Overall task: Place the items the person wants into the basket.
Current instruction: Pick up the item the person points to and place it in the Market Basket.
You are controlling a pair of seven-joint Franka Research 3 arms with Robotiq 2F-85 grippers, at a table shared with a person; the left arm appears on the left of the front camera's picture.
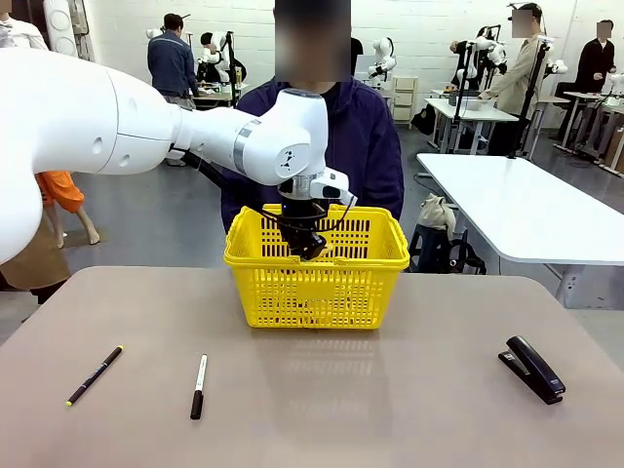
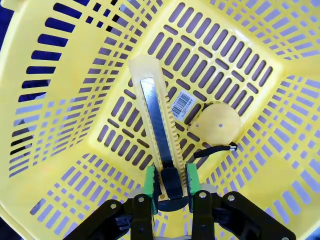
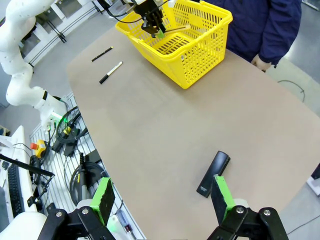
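Your right gripper (image 3: 162,194) hangs open high over the desk (image 1: 341,409), the black stapler (image 1: 532,369) lying below it. Farther on, your left gripper (image 2: 171,177) clamps the slim yellow-and-black utility knife (image 2: 155,115) low inside the yellow slotted plastic basket (image 2: 75,75), likely for release beside the round yellow tape measure (image 2: 217,122) lying there.

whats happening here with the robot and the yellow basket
The left gripper is shut on a yellow-and-black utility knife, holding it roughly level inside the yellow basket, not yet released. A tape measure already lies on the basket's floor. The black stapler sits on the table on the robot's right, with the open right gripper above the table near it. A pen and a marker lie on the left. A person stands behind the basket.
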